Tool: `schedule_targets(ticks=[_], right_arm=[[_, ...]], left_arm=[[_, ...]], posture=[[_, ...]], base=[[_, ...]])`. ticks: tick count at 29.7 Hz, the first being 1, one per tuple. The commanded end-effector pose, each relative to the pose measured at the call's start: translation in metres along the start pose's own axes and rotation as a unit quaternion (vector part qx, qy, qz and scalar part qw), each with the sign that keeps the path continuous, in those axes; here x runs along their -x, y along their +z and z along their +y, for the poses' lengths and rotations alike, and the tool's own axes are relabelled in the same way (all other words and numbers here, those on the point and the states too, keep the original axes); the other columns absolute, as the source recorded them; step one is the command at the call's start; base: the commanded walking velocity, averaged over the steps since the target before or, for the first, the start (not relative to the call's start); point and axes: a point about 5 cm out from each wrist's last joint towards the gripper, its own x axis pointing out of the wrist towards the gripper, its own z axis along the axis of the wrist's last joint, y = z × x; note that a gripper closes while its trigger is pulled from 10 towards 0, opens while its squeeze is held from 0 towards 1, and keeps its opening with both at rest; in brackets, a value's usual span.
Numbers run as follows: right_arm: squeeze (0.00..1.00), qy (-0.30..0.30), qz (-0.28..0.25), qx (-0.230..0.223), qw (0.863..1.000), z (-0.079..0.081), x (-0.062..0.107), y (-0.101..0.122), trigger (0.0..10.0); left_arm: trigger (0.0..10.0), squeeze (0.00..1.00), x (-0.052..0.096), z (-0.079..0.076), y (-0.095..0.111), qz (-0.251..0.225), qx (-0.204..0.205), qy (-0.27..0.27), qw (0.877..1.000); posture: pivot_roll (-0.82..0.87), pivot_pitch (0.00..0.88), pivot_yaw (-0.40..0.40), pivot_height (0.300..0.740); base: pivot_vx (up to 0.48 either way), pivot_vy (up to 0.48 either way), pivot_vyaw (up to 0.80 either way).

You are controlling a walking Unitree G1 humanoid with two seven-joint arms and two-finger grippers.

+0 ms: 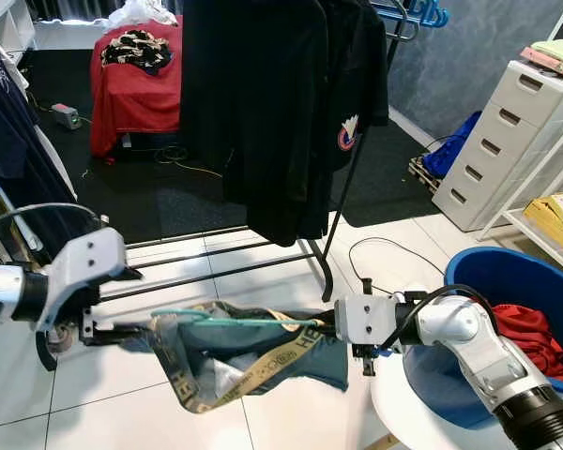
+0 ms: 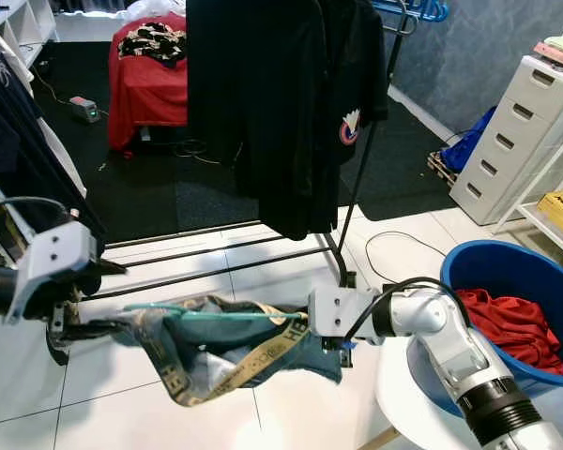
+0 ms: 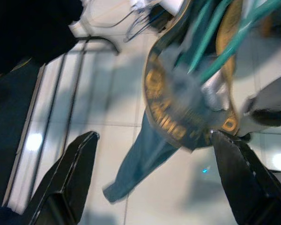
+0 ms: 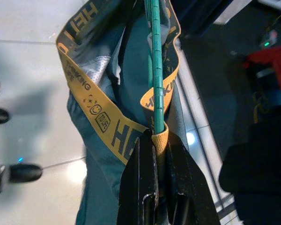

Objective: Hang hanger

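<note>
Left eye view: a teal hanger (image 1: 235, 322) is held level between the two arms, low over the white tiled floor (image 1: 113, 375), with a teal garment (image 1: 263, 352) banded in yellow lettered elastic (image 4: 103, 124) draped over it and sagging beneath. The right gripper (image 1: 330, 326) is seen at the hanger's right end, and in the right wrist view its two black fingers (image 4: 140, 187) are pressed together on the green bar and a fold of the yellow band. At the other end the left gripper (image 1: 122, 330) is placed against the cloth; in the left wrist view its fingers (image 3: 68, 173) are spread wide apart, with the blurred garment and hanger seen between and beyond them, and contact with the cloth cannot be judged there. Behind the hanger a black clothes rack (image 1: 324, 253) is stood on the tiles, with dark shirts (image 1: 281, 103) hung from it, one marked by a small red and white badge. To the right a blue tub (image 1: 516, 281) with red cloth (image 1: 530, 337) in it is seen, and beyond it a white drawer unit (image 1: 507, 141). A red-covered table (image 1: 136, 84) is set far back on the dark floor.
</note>
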Motion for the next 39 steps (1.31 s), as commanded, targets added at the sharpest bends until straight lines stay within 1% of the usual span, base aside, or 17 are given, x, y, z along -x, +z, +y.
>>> schedule_targets(ticks=[1,2,3,4,7,10,14,16,17,22,26,30,31,32,35,37,39], right_arm=[[0.00,-0.023,-0.019,0.008,1.000,-0.009,0.004,0.010,10.0],[0.00,-0.023,-0.019,0.008,1.000,-0.009,0.004,0.010,10.0],[0.00,-0.032,-0.031,0.009,0.999,-0.014,0.007,0.016,10.0],[0.00,-0.046,-0.054,0.011,0.997,-0.023,0.013,0.030,10.0],[0.00,-0.050,-0.061,0.012,0.997,-0.026,0.014,0.034,10.0],[0.00,-0.055,-0.071,0.016,0.996,-0.030,0.015,0.041,10.0],[0.00,-0.057,-0.076,0.014,0.995,-0.032,0.015,0.042,10.0],[0.00,-0.048,-0.082,0.014,0.995,-0.031,0.012,0.046,10.0],[0.00,-0.040,-0.086,0.010,0.995,-0.029,0.011,0.048,10.0],[0.00,-0.020,-0.090,0.000,0.996,-0.022,0.008,0.050,10.0],[0.00,-0.014,-0.088,-0.009,0.996,-0.017,0.007,0.047,10.0],[0.00,-0.022,-0.073,-0.034,0.996,-0.013,0.007,0.036,10.0],[0.00,-0.022,-0.064,-0.039,0.997,-0.011,0.008,0.030,10.0],[0.00,-0.022,-0.064,-0.039,0.997,-0.011,0.008,0.030,10.0],[0.00,-0.020,-0.039,-0.057,0.997,-0.005,0.008,0.017,10.0],[0.00,-0.042,-0.018,-0.081,0.996,-0.002,0.007,0.003,10.0],[0.00,-0.062,-0.009,-0.101,0.993,-0.002,0.006,-0.004,10.0]], left_arm=[[10.0,0.99,0.006,0.003,-0.008,0.028,-0.012,0.009,1.000],[10.0,0.99,0.006,0.003,-0.008,0.028,-0.012,0.009,1.000],[10.0,1.00,0.011,0.002,-0.015,0.054,-0.026,0.007,0.998],[10.0,1.00,0.019,-0.005,-0.027,0.090,-0.038,-0.014,0.995],[10.0,0.99,0.020,-0.009,-0.028,0.091,-0.035,-0.026,0.995],[10.0,0.99,0.014,-0.015,-0.022,0.061,-0.015,-0.034,0.997],[10.0,0.99,0.009,-0.015,-0.019,0.043,-0.008,-0.027,0.999],[10.0,0.97,0.002,-0.007,-0.013,0.014,-0.003,0.010,1.000],[10.0,0.85,0.000,-0.003,-0.011,0.003,-0.001,0.032,0.999],[10.0,0.81,0.000,0.006,-0.008,-0.012,0.006,0.067,0.998],[10.0,0.78,0.003,0.007,-0.006,-0.020,0.015,0.069,0.997],[10.0,0.72,0.010,0.005,-0.004,-0.029,0.042,0.050,0.997],[10.0,0.65,0.013,0.003,-0.004,-0.027,0.043,0.030,0.998],[10.0,0.65,0.013,0.003,-0.004,-0.027,0.043,0.030,0.998],[10.0,0.63,0.023,-0.006,-0.003,-0.016,0.045,-0.034,0.998],[10.0,0.60,0.030,-0.011,-0.001,-0.016,0.060,-0.066,0.996],[10.0,0.60,0.033,-0.012,0.000,-0.018,0.070,-0.077,0.994]], posture=[[-0.03,0.231,-0.050,0.740],[-0.03,0.231,-0.050,0.740],[-0.03,0.233,-0.050,0.740],[-0.02,0.235,-0.047,0.740],[-0.02,0.235,-0.047,0.740],[-0.03,0.236,-0.048,0.740],[-0.03,0.236,-0.048,0.740],[-0.03,0.236,-0.050,0.740],[-0.03,0.237,-0.050,0.740],[-0.03,0.240,-0.052,0.740],[-0.02,0.242,-0.052,0.740],[-0.03,0.242,-0.055,0.740],[-0.03,0.243,-0.055,0.740],[-0.03,0.243,-0.055,0.740],[-0.03,0.241,-0.053,0.740],[-0.02,0.235,-0.055,0.740],[-0.02,0.234,-0.054,0.740]], base=[[0.000,0.000,0.00],[0.000,0.000,0.00],[0.000,0.000,0.00],[0.000,0.000,0.00],[0.000,0.000,0.00],[0.000,0.000,0.00],[0.000,0.000,0.00],[0.000,0.000,0.00],[0.000,0.000,0.00],[0.000,0.000,0.00],[0.000,0.000,0.00],[0.000,0.000,0.00],[0.000,0.000,0.00],[0.000,0.000,0.00],[0.000,0.000,0.00],[0.000,0.000,0.00],[0.000,0.000,0.00]])
